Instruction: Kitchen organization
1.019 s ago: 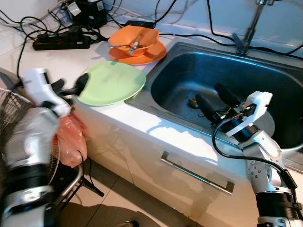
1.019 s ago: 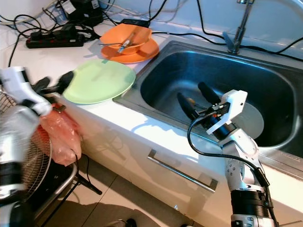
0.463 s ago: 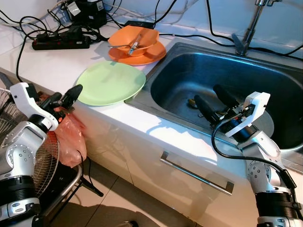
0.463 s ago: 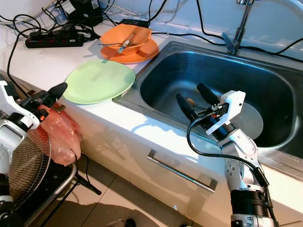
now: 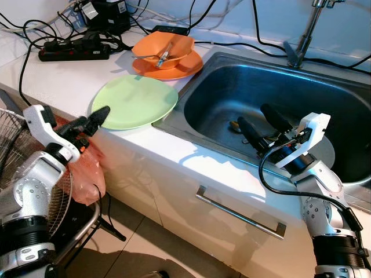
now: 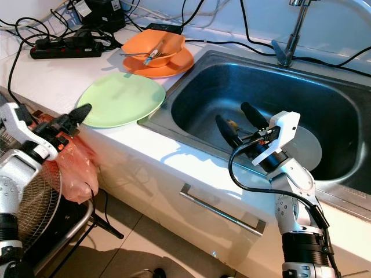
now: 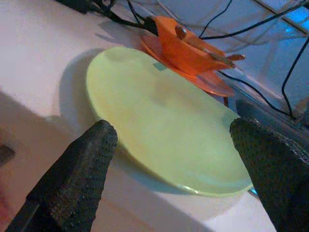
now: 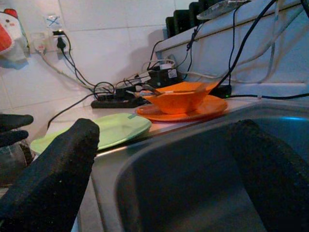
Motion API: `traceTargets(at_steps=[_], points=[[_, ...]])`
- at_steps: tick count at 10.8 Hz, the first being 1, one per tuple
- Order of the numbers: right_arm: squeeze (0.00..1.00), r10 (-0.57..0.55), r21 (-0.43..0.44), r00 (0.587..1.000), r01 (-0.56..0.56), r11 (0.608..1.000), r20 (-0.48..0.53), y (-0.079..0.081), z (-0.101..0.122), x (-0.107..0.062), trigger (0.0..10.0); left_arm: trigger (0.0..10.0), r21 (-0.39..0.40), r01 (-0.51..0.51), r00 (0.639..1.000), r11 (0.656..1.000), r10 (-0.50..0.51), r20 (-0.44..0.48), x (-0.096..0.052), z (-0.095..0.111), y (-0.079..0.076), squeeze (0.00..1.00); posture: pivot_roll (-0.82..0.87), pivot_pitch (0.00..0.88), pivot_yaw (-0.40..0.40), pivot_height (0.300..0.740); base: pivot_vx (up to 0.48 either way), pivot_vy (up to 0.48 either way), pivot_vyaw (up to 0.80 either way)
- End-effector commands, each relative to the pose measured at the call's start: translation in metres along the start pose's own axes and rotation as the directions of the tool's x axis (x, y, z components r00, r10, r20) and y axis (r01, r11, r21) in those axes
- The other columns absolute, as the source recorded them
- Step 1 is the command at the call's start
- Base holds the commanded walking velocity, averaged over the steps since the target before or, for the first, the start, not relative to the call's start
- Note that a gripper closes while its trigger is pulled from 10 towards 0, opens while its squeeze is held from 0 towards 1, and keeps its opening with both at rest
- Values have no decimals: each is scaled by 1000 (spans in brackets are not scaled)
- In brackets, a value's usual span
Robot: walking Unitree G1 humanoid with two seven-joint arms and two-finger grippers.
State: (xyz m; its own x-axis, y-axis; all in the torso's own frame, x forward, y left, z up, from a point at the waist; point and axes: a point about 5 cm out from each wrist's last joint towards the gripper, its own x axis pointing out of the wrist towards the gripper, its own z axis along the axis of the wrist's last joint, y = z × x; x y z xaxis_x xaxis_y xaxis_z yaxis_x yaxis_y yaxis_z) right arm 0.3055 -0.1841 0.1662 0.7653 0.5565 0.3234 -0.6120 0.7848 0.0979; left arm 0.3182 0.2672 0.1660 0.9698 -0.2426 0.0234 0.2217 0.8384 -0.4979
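Dominating the scene is the steel sink [image 5: 324, 87], set into the white counter [image 5: 64, 78], and everything else is best placed from it. Just beside the sink's left rim lies the green plate [image 5: 136, 101], flat on the counter with its near edge close to the counter's front lip. Behind the plate, at the sink's far left corner, an orange bowl [image 5: 168, 49] with cutlery in it sits on an orange plate [image 5: 188, 66]. Farther from the sink, by the wall, a black power strip [image 5: 75, 53] trails its cables.

Over the sink's near rim the right gripper [image 5: 261, 124] hangs above the basin, fingers spread wide and holding nothing; a pale plate [image 5: 327, 152] rests on the basin floor under it, and a small scrap [image 5: 235, 124] lies near the drain. On the far side of the green plate from the sink, the left gripper [image 7: 169, 159] points at the plate's near edge, fingers wide apart, empty and not touching it.

The step in hand looks like picking up the green plate with the left gripper. To do it well, the fingers should probably come in low and level so one slides under the rim and the other closes on top. Since the plate lies flat, the lower finger may push it toward the sink instead, so a slow approach at the overhanging near edge seems wisest.
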Motion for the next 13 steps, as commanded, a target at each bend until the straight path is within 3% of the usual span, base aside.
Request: traceTargets(at_steps=[1,9,13], points=[[0,-11,55,998,14,998,-58,3,-21,-8,10000,10000,-18,13,1000,1000,-14,-12,0,-4,0,0,43,84,122,740,0,0,0],[0,-15,57,999,18,998,-51,3,-21,-7,10000,10000,-78,26,999,997,-28,-16,5,-13,-4,0,37,93,131,740,0,0,0],[0,-17,56,998,20,998,-54,3,-21,-9,10000,10000,-111,16,1000,994,-18,-15,1,-20,-4,0,45,93,124,740,0,0,0]])
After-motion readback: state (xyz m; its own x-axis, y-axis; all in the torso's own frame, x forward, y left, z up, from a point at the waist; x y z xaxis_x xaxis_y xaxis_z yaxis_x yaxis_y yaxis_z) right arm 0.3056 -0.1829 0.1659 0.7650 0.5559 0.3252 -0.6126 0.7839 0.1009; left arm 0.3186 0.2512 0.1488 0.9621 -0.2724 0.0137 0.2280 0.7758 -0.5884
